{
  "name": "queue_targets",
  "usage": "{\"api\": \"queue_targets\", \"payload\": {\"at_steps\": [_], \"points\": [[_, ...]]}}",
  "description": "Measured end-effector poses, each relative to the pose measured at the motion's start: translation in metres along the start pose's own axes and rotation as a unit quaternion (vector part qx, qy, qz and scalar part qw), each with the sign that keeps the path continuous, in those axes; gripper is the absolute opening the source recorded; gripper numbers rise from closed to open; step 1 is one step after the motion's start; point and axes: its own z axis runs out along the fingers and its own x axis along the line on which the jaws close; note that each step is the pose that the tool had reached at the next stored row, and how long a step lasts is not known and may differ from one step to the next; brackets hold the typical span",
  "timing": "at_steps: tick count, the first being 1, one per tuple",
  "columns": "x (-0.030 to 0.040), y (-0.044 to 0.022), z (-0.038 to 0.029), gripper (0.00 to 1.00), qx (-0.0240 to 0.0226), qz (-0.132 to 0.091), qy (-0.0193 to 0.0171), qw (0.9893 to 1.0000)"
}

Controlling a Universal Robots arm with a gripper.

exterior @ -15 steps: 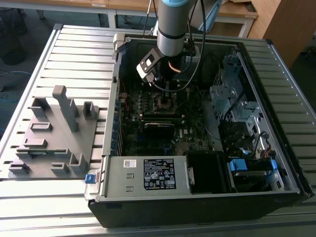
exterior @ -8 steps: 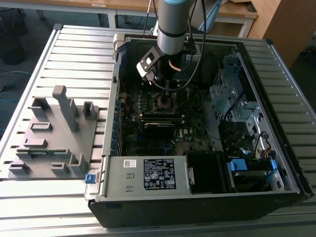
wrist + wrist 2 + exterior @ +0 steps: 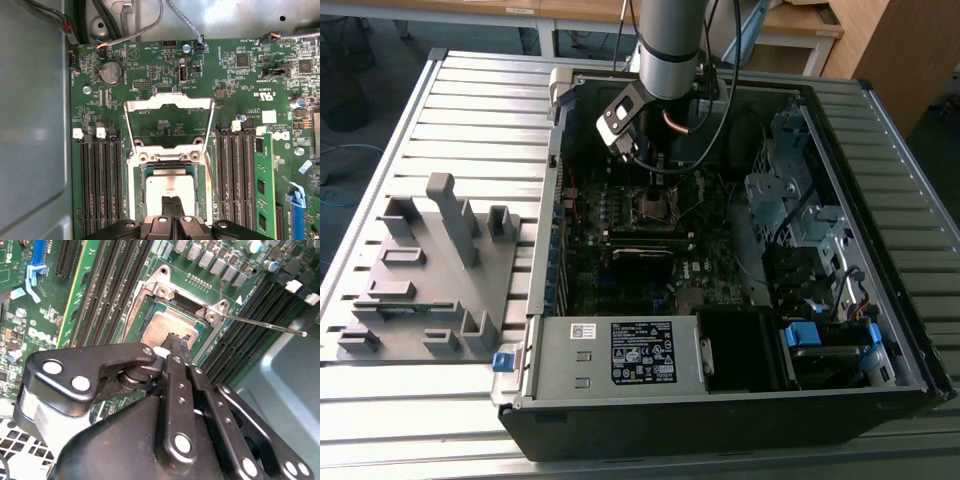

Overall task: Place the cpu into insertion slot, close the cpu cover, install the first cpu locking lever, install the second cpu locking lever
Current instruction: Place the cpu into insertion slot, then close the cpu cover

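The cpu [image 3: 170, 186], a dull silver square, lies in the insertion slot [image 3: 134, 186] on the green motherboard. The cpu cover [image 3: 169, 102], a silvery frame with a big cut-out, stands raised open at the slot's hinge side. My gripper [image 3: 172, 201] is shut, its two black fingers pressed together with nothing between them, tips over the cpu's top. In the second wrist view the gripper [image 3: 175, 341] hovers at the cpu [image 3: 162, 326]. A thin locking lever [image 3: 265, 325] sticks out unlatched beside the slot. In the exterior view the gripper [image 3: 655, 170] hangs just above the slot [image 3: 655, 207].
Long black memory slots [image 3: 97, 185] flank the socket, with a green memory stick [image 3: 264, 186] on one side. The open computer case [image 3: 840, 110] walls surround the board. A drive cage [image 3: 790, 200], a power supply [image 3: 620, 355] and a grey fixture plate [image 3: 430, 270] are nearby.
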Motion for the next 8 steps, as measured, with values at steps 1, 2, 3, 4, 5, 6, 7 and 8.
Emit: {"api": "queue_targets", "payload": {"at_steps": [1, 2, 3, 4, 5, 6, 7, 8], "points": [[0.0, 0.0, 0.0, 0.1, 0.0, 0.0, 0.0, 1.0], [0.0, 0.0, 0.0, 0.1, -0.0001, 0.0, 0.0001, 1.0], [0.0, 0.0, 0.0, 0.1, -0.0001, 0.0, 0.0001, 1.0], [0.0001, 0.0, -0.0041, 0.1, 0.0, 0.0, 0.0, 1.0], [0.0002, 0.0001, -0.008, 0.1, 0.0, 0.0, 0.0, 1.0], [0.0001, 0.0001, -0.008, 0.1, 0.0, 0.0, 0.0, 1.0], [0.0001, 0.0001, -0.0081, 0.1, 0.0, 0.0, 0.0, 1.0], [0.0001, 0.0001, -0.0081, 0.1, 0.0, 0.0, 0.0, 1.0]]}}
